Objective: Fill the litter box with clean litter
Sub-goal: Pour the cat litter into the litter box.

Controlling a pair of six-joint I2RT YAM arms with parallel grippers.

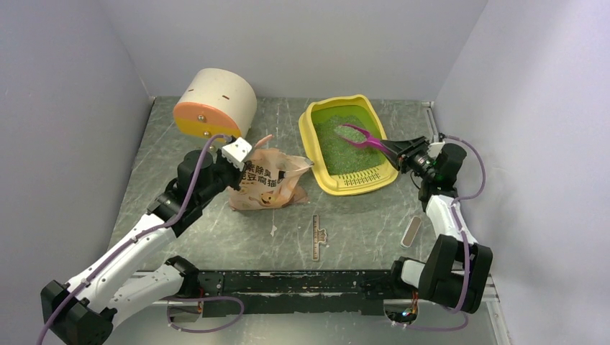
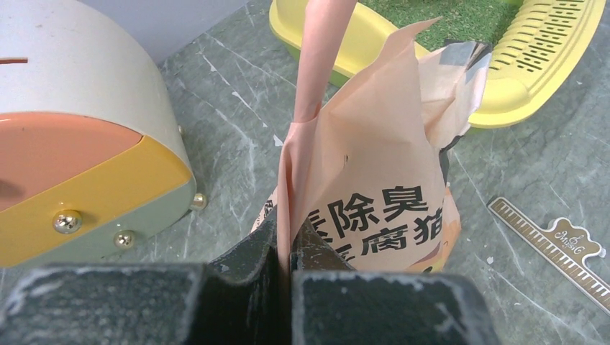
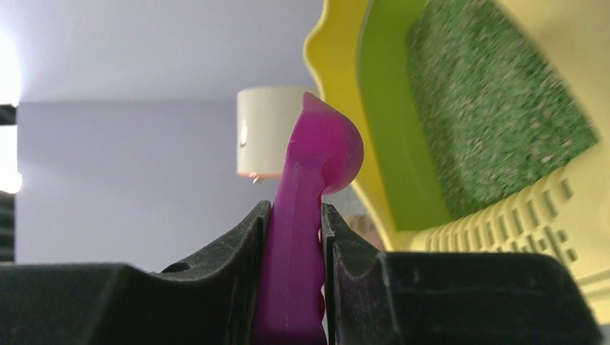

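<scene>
Currently spreading, I'd say: right hand clamps magenta scoop over litter box at far right of desk, clean litter in its pan, left hand pinches bag flap; next needs shallow level strokes

Litter lies in box, right of bag.

Yellow litter box lime-green inside, speckled pale-green litter, magenta scoop, peach-pink bag with black lettering
</scene>
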